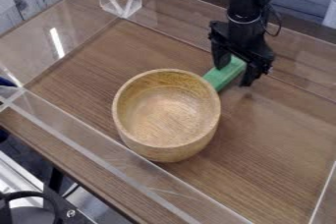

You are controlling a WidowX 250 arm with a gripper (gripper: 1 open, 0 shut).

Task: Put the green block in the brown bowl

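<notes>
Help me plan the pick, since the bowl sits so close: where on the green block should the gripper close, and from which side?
Grip the green block across its narrow width at mid-length, coming from above. It lies flat with one end by the brown bowl, and the open gripper already points down over it.

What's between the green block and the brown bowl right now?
Nothing: in the camera view the green block lies right beside the brown bowl, rim almost touching.
</notes>
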